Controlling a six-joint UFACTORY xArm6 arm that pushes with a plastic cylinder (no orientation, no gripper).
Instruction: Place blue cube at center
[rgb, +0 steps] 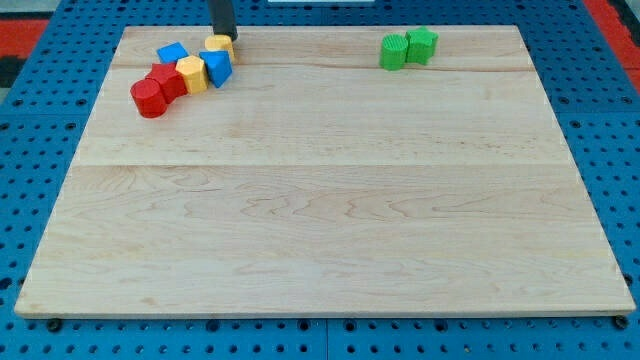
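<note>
A blue triangular block (217, 67) sits near the board's top left, touching a yellow block (192, 74) on its left and a second yellow block (219, 45) above it. Another blue block (172, 53) lies further left. Two red blocks (168, 80) (149, 97) extend the cluster down-left. My tip (228, 38) is at the view's top, just right of the upper yellow block and a little above the blue triangular block.
Two green blocks (394, 51) (422, 44) stand together at the top right of the wooden board (320, 200). Blue pegboard surrounds the board.
</note>
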